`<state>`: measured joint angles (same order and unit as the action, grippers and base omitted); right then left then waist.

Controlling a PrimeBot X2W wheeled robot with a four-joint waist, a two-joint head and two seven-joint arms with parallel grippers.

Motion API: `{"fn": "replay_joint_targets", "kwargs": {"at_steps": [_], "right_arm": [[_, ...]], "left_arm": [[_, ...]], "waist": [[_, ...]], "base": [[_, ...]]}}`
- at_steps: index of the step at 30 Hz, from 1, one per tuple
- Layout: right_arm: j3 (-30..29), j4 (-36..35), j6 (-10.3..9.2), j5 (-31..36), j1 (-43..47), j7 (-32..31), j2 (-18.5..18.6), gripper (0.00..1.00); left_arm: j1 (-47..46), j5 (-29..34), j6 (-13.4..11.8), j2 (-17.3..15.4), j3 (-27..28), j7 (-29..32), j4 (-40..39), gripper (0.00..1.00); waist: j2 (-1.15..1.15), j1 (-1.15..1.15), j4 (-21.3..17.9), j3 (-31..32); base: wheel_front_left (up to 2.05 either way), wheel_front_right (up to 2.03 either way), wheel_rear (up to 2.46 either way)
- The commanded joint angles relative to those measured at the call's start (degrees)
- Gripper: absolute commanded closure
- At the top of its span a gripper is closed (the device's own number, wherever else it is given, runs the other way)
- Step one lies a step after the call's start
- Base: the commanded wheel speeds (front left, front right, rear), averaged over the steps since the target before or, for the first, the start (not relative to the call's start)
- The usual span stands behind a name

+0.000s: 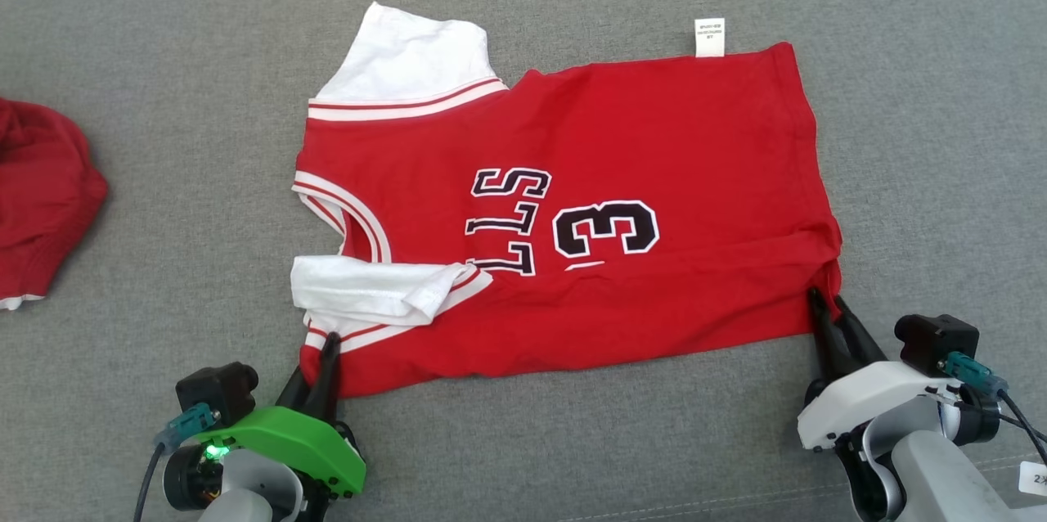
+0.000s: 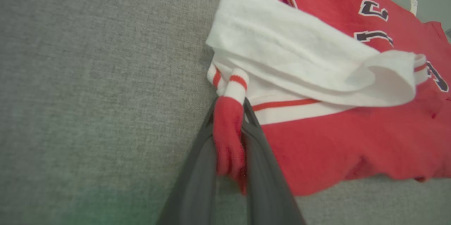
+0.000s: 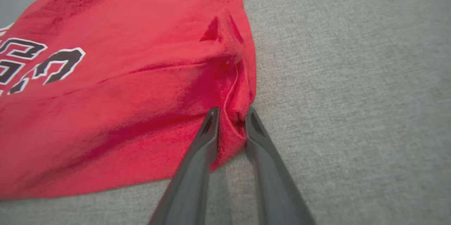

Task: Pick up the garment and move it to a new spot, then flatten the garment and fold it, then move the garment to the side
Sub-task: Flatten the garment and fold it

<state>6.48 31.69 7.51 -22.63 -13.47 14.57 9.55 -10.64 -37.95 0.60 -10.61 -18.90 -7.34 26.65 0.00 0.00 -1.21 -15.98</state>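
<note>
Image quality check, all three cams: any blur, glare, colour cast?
Head view: even soft light, no glare, jersey print sharp. Left wrist view: left claw blurred up close, green tint on the grey surface at lower left. Right wrist view: right claw slightly soft, dark shadow in the jersey fold beside it.

Two garments are lying: one red-and-white printed jersey (image 1: 654, 137), one crumpled red cloth (image 1: 41, 195) at nine o'clock. One left gripper (image 1: 325, 346) and one right gripper (image 1: 826, 299) are showing.
</note>
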Motion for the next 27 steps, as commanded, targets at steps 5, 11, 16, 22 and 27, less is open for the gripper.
{"fn": "replay_joint_targets", "kwargs": {"at_steps": [5,11,16,22,27], "right_arm": [[0.23,-3.27,-0.06,-2.4,2.85,0.28,1.65,1.0],[1.49,-9.64,-0.07,-2.3,8.08,-2.06,4.76,1.0],[-0.15,-12.73,-0.07,-2.43,11.35,-4.54,5.82,1.0],[-1.57,-15.28,-0.07,-2.79,13.72,-7.83,5.35,0.06],[-5.46,-19.06,-0.06,0.22,12.51,-5.35,4.17,0.0]], "left_arm": [[3.09,-2.72,0.54,-0.63,0.69,2.34,-1.26,1.0],[10.42,-3.19,-3.03,-3.0,1.38,4.52,-10.38,1.0],[15.67,-3.08,-6.36,-4.19,1.42,6.78,-17.87,1.0],[17.39,-1.23,-8.35,-5.08,-0.18,8.95,-23.78,0.0],[15.1,2.24,-10.17,-5.49,0.72,4.83,-26.35,0.0]], "waist": [[0.0,0.0,0.07,0.81],[0.0,0.0,-0.99,2.42],[0.0,0.0,-0.96,3.0],[0.0,0.0,0.04,2.8],[0.0,0.0,0.0,1.69]], "base": [[0.0,0.0,0.0],[0.0,0.0,0.0],[0.0,0.0,0.0],[0.0,0.0,0.0],[0.0,0.0,0.0]]}}
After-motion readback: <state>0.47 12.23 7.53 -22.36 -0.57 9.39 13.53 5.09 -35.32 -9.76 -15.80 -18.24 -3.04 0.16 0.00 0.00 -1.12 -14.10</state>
